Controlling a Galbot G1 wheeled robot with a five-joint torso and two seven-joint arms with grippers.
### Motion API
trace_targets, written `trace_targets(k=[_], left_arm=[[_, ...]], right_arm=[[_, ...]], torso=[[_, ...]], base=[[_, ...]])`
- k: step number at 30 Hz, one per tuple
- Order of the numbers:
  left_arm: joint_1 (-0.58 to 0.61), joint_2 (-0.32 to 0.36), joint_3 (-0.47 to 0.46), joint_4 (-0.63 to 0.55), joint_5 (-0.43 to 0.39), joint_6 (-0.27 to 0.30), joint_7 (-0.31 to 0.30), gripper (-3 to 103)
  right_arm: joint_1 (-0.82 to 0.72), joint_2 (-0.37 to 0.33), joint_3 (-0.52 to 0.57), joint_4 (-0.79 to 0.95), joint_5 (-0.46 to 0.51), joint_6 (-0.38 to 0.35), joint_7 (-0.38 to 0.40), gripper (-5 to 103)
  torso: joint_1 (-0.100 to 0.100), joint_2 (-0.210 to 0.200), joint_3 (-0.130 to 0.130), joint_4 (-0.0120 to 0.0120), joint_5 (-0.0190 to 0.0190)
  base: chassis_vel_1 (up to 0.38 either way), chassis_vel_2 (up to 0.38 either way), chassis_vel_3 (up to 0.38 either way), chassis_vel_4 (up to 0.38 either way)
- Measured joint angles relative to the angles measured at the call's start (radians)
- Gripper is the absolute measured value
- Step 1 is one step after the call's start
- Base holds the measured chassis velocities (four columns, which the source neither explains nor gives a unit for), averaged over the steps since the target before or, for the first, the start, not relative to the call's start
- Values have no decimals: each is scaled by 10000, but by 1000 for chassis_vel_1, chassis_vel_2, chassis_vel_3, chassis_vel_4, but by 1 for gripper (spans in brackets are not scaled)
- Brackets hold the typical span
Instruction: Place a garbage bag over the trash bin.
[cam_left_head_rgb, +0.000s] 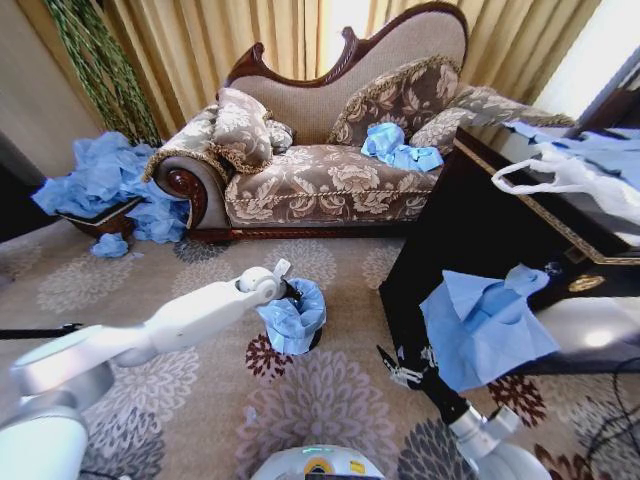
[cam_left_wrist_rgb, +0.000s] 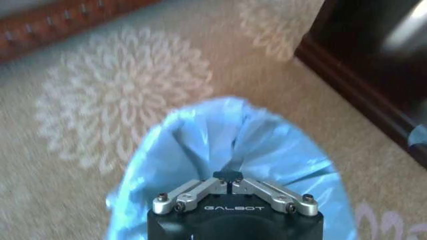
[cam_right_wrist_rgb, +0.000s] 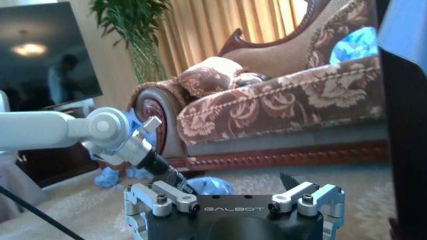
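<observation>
The right gripper (cam_left_head_rgb: 392, 366) hangs low beside the dark table (cam_left_head_rgb: 480, 240), fingers spread, empty. Open carpet (cam_left_head_rgb: 330, 400) rings the bin (cam_left_head_rgb: 312, 338). The left gripper (cam_left_wrist_rgb: 229, 179), fingers together, dips into the bag (cam_left_head_rgb: 291, 316), crinkled light blue over the bin's rim. The sofa (cam_left_head_rgb: 320, 170) stands beyond.

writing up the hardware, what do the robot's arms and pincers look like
Both arms are glossy white rounded tubes with bulbous joints. The left arm ends in a silver wrist collar and a dark pincer. Each pincer base is a black block lettered GALBOT in white, with silver metal linkages, visible screws and dark fingertips, as on the left pincer and the right pincer.
</observation>
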Motion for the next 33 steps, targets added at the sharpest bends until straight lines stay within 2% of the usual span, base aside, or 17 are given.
trace_targets(k=[3, 5, 11, 13, 17, 18, 21, 26, 33], left_arm=[[524, -531, -316, 942, 558, -249, 354, 0], [647, -670, -422, 1145, 680, -287, 415, 0], [1055, -1675, -854, 2376, 1617, -528, 847, 0], [1056, -1872, -865, 2580, 1737, -549, 900, 0], [959, -2701, -714, 3807, 2315, -721, 1137, 0], [959, -2701, -714, 3807, 2315, -721, 1137, 0], [848, -3295, -640, 5109, 2973, -993, 1459, 0], [873, -3629, -704, 5895, 3301, -1132, 1653, 0], [1024, -3801, -626, 6278, 3578, -1069, 1715, 0]], right_arm=[[-104, 16, -13, -69, -4, 66, 152, 100], [-115, 17, -34, -72, -8, 66, 184, 100], [-99, -48, -174, -195, -74, 69, 463, 100], [-70, -63, -189, -210, -76, 67, 531, 100], [3, -93, -244, -307, -74, 61, 716, 100], [3, -93, -244, -307, -74, 61, 716, 100], [-13, -103, -298, -369, -73, 62, 759, 100], [-18, -131, -322, -464, -67, 86, 767, 100], [-6, -214, -319, -511, -19, 113, 825, 100]], torso=[[0, 0, 0, 4, 1], [0, 0, 0, 3, 1], [0, 0, 0, 2, 2], [0, 0, -1, 1, 4], [0, 0, 0, 0, 2], [0, 0, 0, 0, 2], [0, 0, 0, 0, 3], [0, 0, 0, 0, 3], [0, 0, 0, 3, 2]], base=[[0, 0, 0, 0], [0, 0, 0, 0], [0, 0, 0, 0], [0, 0, 0, 0], [0, 0, 0, 0], [0, 0, 0, 0], [0, 0, 0, 0], [0, 0, 0, 0], [0, 0, 0, 0]])
